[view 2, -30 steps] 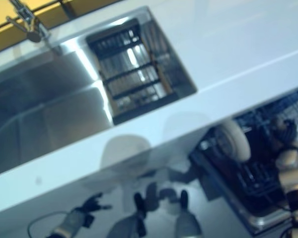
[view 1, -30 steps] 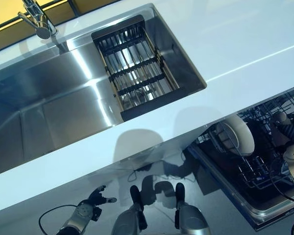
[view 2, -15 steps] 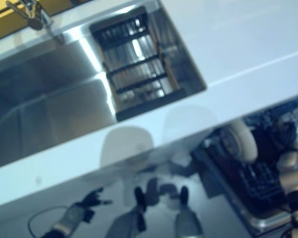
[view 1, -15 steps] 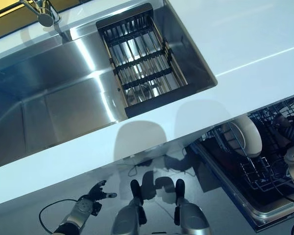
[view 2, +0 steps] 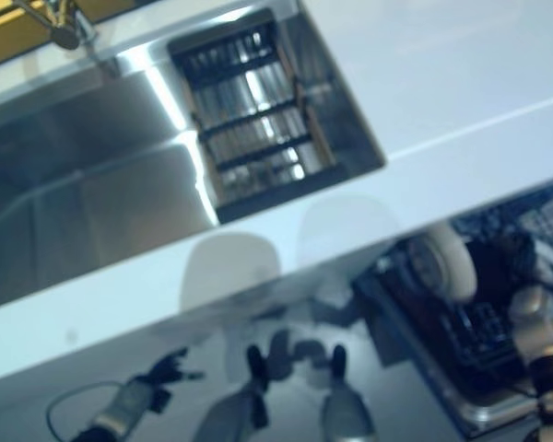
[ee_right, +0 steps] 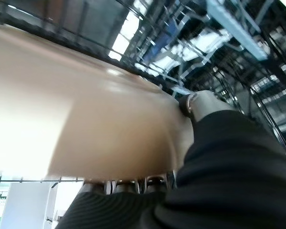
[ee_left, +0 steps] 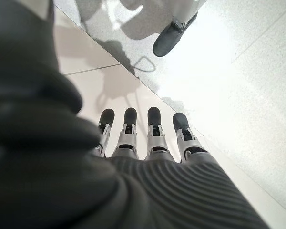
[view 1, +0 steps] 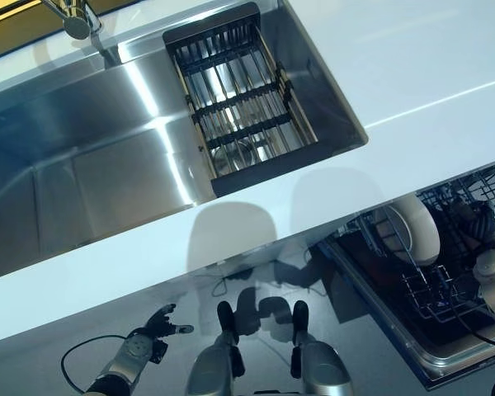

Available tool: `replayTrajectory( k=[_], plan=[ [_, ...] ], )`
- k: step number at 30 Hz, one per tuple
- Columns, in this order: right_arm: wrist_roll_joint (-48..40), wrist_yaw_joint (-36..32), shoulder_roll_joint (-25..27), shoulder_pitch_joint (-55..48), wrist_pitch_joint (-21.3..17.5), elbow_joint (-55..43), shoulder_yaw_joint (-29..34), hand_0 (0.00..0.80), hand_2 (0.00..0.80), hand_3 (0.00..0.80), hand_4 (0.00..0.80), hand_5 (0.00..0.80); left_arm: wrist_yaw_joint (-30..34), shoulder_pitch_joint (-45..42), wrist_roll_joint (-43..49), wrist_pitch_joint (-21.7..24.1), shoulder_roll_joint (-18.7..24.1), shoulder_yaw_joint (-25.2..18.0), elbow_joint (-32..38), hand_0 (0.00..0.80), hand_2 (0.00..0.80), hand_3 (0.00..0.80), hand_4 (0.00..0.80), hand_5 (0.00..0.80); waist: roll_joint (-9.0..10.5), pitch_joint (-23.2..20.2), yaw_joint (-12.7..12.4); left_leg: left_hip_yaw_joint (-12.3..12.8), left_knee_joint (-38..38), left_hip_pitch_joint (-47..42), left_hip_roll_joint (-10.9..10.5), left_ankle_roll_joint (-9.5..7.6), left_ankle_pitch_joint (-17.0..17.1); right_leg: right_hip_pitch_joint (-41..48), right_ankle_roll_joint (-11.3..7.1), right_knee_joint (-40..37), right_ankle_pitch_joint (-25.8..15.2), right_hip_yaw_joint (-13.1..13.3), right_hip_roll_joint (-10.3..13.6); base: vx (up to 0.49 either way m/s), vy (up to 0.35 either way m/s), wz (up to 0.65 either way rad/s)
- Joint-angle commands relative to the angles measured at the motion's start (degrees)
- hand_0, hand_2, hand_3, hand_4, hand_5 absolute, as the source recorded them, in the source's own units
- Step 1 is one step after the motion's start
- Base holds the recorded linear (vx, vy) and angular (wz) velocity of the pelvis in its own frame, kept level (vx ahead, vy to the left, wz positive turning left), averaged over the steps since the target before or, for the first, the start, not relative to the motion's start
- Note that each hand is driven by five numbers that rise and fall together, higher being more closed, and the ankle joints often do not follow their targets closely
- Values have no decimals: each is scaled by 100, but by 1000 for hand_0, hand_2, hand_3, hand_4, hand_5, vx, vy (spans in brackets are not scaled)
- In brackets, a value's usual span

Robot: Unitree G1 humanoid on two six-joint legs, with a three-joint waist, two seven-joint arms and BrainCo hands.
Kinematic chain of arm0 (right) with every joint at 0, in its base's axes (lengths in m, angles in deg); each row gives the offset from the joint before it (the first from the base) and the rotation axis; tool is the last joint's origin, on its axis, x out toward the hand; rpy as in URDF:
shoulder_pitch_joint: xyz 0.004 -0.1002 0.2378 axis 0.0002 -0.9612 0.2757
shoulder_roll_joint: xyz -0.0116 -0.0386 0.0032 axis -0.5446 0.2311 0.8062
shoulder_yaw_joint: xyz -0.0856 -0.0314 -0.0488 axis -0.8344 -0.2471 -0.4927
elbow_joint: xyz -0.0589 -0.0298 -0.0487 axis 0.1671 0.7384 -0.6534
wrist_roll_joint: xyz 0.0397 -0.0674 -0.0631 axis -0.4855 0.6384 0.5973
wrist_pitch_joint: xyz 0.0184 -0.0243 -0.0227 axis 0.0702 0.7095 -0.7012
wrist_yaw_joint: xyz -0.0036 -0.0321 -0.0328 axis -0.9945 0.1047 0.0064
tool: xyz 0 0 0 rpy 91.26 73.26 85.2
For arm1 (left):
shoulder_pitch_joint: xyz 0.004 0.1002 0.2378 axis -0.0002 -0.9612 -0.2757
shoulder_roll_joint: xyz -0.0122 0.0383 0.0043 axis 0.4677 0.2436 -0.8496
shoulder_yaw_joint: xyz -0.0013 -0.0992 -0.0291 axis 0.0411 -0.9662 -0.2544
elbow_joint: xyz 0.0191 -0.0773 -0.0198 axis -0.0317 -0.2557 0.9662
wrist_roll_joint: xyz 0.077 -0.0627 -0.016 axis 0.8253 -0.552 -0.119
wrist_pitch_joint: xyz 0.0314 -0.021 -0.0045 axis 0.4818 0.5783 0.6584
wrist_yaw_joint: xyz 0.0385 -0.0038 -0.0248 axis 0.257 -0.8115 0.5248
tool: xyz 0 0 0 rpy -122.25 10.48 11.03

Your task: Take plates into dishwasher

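One left hand (view 1: 159, 323) hangs low over the pale floor, fingers straight and holding nothing. Farther right, the right hand (view 1: 476, 219) grips the round white plate (view 1: 415, 228), standing on edge in the dark wire dishwasher rack (view 1: 445, 290). Beyond the white countertop (view 1: 445, 74) lies the stainless steel sink (view 1: 82, 165).

A white counter (view 1: 412, 74) holds a steel sink (view 1: 82, 173) with a black wire rack (view 1: 239, 99) inside.

you get bright overhead glare streaking the sink (view 1: 107, 157), soft shadows on the worktop (view 1: 412, 74), and a blurred right eye view.
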State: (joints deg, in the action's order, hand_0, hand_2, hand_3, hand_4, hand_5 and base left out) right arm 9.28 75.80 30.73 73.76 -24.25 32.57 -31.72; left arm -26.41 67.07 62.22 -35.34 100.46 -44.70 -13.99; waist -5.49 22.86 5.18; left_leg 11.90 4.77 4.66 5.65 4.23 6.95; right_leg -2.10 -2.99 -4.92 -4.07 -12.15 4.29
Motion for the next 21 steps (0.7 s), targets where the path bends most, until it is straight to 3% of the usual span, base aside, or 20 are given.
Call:
replayTrajectory(
  k=[1,5,21],
  plan=[
    [186,17,8,193,3,272,-146,800,800,800,800,800,63,210,64,-11,228,209,10,0,0,0,0,0,223,-217,-165,34,-201,7,-61,132,-257,-439,51,712,512,-129,-100,-19,-28,5],
    [134,49,-17,248,-126,591,-191,800,800,800,800,800,102,240,71,-19,289,237,44,0,0,0,0,0,198,-198,-198,14,-180,7,-73,123,-254,-447,51,717,508,-153,-96,-14,-19,7],
    [223,188,20,348,-6,809,-181,800,800,800,800,800,121,210,10,-6,366,212,122,0,0,0,0,0,140,-126,-212,39,-159,32,-121,104,-247,-481,35,689,470,-177,-73,-1,0,1]
  ],
)
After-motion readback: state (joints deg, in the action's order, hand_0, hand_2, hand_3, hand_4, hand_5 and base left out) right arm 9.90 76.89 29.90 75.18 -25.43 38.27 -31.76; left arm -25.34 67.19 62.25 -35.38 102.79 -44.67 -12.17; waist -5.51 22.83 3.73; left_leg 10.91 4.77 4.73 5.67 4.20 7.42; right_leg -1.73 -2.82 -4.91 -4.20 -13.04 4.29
